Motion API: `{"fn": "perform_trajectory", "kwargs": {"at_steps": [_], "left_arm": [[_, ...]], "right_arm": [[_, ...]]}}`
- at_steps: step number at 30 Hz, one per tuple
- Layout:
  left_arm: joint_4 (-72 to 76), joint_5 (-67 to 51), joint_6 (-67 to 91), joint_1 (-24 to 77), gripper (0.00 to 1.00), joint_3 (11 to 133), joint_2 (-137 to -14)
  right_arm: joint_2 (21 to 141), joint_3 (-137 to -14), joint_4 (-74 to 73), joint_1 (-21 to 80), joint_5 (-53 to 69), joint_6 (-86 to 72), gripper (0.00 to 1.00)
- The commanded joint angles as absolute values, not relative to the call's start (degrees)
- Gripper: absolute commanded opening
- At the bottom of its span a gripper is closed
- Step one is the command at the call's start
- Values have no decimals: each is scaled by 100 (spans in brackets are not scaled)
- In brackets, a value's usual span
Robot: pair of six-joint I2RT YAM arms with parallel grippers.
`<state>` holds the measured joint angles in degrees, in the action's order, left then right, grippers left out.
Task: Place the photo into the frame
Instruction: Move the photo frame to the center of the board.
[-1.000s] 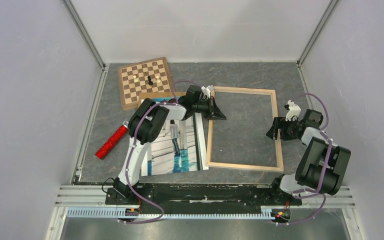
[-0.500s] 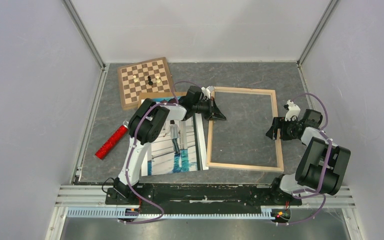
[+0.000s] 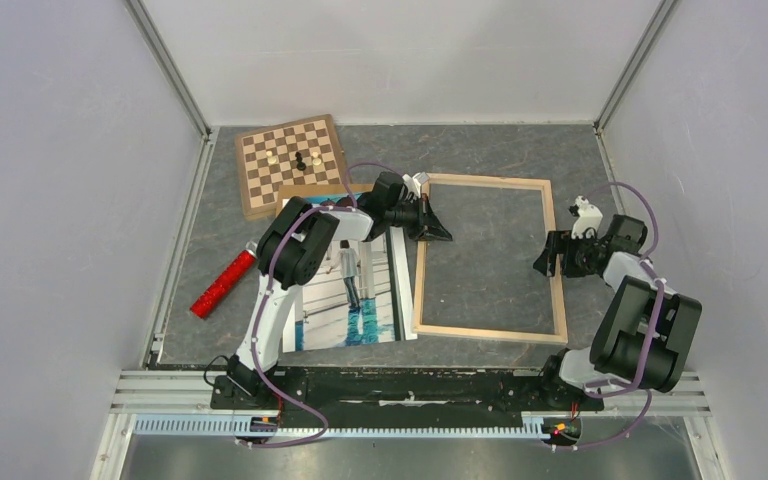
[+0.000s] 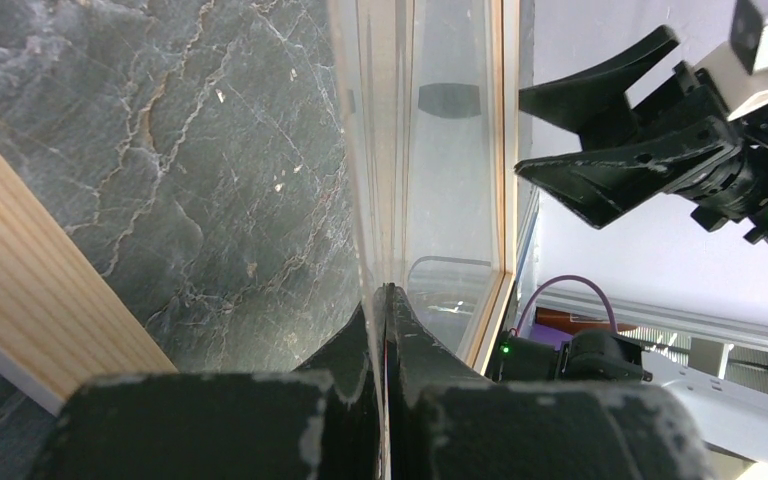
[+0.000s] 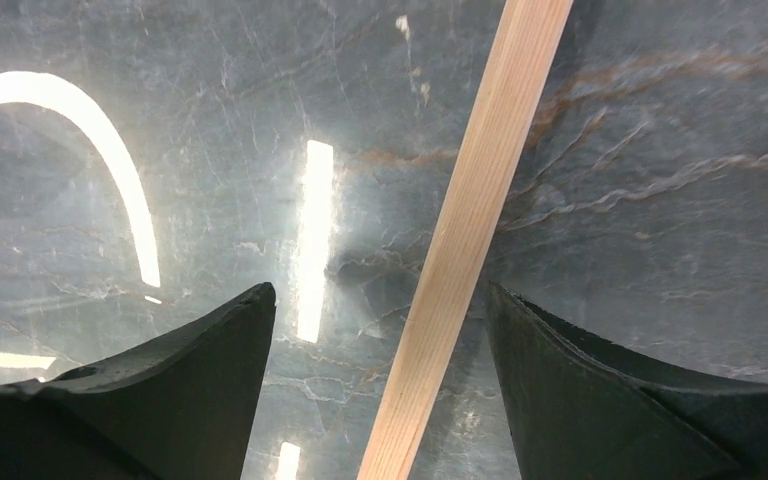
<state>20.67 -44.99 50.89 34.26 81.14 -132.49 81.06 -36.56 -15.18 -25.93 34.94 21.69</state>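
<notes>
Getting the frame (image 3: 490, 333) ready to take the print looks like the step in hand; nothing is in it yet. The photo (image 3: 355, 312) lies face up at near left under the left arm, with its right edge just beside the frame's left bar.

The right gripper (image 5: 378, 290) is spread wide and holds nothing, its fingers straddling the frame's right bar without touching it. Slightly farther back, the left gripper (image 4: 385, 300) has its fingers pressed together at the frame's left bar. It seems to pinch a thin clear pane there, but the exact contact is hard to read.

My advice:
- Close the right fingers squarely on the bar before any lift.
- Raise both sides level so the glazing doesn't twist.

Room is tight. The right arm sits between the frame and the right wall, and a red tube (image 3: 223, 284) lies by the left wall. At far left a brown backing board (image 3: 310, 190) peeks out behind the photo, touching a chessboard (image 3: 293, 160). Bare table (image 3: 480, 150) beyond the frame is the free space.
</notes>
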Motion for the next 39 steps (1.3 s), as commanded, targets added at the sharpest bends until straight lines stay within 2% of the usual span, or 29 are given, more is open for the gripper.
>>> {"fn": "perform_trajectory", "kwargs": {"at_steps": [1,7,14,27,39], "left_arm": [[2035,-4430,4894,3498,2,8212,-13243],[2014,-4421,4878,3498,2,8209,-13244],[1987,-4424,4869,3499,2,8209,-13248],[1829,-4359,4755,3499,2,8251,-13266],[1809,-4386,4746,3500,2,8244,-13271]], "right_arm": [[7824,-4174,-1489,-2532,3414,2275,80],[7736,-4558,-1620,-2268,3226,2414,80],[7811,-4760,-1578,-1378,2862,2664,80],[8771,-5245,-1222,195,2351,2884,78],[9389,-5502,-1038,671,2175,2873,78]]}}
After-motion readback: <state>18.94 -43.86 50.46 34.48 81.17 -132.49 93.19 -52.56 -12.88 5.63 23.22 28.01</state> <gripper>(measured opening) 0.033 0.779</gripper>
